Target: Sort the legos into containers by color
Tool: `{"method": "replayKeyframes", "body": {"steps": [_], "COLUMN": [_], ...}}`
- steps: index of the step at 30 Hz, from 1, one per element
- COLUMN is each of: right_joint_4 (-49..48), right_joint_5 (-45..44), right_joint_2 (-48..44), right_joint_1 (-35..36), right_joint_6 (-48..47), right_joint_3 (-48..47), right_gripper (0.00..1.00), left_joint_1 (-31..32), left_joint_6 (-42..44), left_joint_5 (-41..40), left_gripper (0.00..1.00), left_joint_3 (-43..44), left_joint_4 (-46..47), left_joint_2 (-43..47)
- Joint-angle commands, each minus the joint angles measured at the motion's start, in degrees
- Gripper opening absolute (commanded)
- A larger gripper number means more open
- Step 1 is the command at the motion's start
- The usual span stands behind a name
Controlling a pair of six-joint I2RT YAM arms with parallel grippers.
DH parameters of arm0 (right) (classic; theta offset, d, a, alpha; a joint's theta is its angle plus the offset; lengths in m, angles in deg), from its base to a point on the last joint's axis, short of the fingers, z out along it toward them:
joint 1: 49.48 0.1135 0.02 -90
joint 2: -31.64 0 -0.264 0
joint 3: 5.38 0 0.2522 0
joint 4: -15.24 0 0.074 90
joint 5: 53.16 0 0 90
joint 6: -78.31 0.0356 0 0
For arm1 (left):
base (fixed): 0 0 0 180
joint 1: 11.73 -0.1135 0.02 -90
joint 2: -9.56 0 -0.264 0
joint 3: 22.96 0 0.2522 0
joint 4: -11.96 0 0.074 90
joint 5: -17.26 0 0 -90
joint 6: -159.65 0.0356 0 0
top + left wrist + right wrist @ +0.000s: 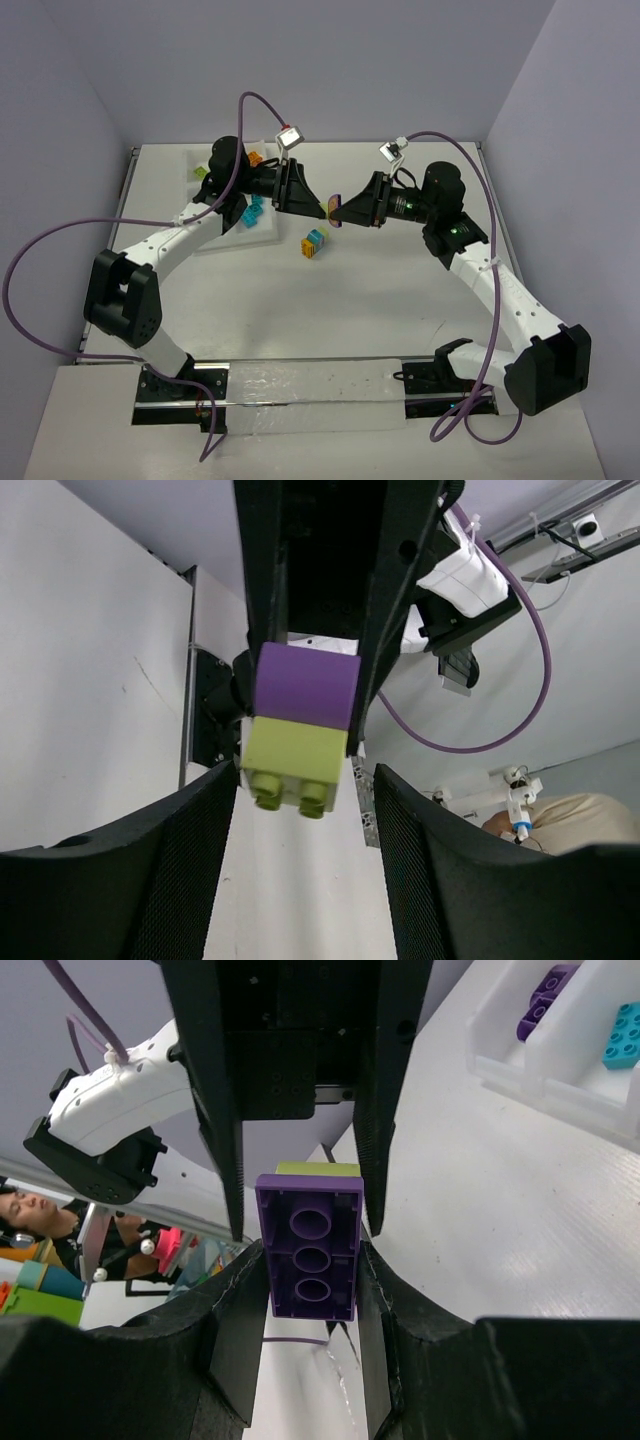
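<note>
In mid-air over the table my right gripper (342, 211) (310, 1260) is shut on a purple brick (310, 1245) (305, 685). A lime green brick (295, 760) (318, 1169) is stuck on that brick's far face, studs pointing at the left wrist camera. My left gripper (318, 206) (305, 772) faces the right one. It is open, its fingertips (225, 780) flanking the lime brick with a small gap on each side. The white tray (265, 234) (540, 1070) lies at the back left, partly under the left arm. It holds teal bricks (250, 212) (622, 1035), a purple brick (545, 1000), an orange brick (256, 157) and a lime one (200, 172).
A clump of orange, teal and lime bricks (314, 243) lies on the table just below the two grippers. Purple cables loop over both arms. Walls close in the table on the left, right and back.
</note>
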Motion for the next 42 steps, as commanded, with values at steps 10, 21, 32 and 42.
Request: {"method": "replayKeyframes", "body": {"steps": [10, 21, 32, 42], "right_joint_4": [-1.05, 7.65, 22.84, 25.51], "right_joint_5": [0.24, -2.37, -12.46, -14.53], "right_joint_2": [-0.39, -5.29, -4.15, -3.36], "right_joint_1": [-0.22, -5.75, -5.49, -5.11], "right_joint_6": [-1.03, -5.58, -13.64, -14.82], "right_joint_3": [0.60, 4.38, -0.23, -1.04], "right_gripper": [0.00, 0.00, 0.00, 0.00], "left_joint_1": [1.00, -14.93, -29.84, -30.22], "left_joint_6": [-3.91, 18.72, 22.30, 25.06], "left_joint_5": [1.48, -8.37, -60.17, -73.86], "left_gripper": [0.18, 0.00, 0.00, 0.00], "left_joint_3": [0.12, 5.66, 26.61, 42.52], "left_joint_4": [8.13, -31.58, -63.48, -68.22], "left_joint_2": [1.90, 4.53, -10.68, -26.29]}}
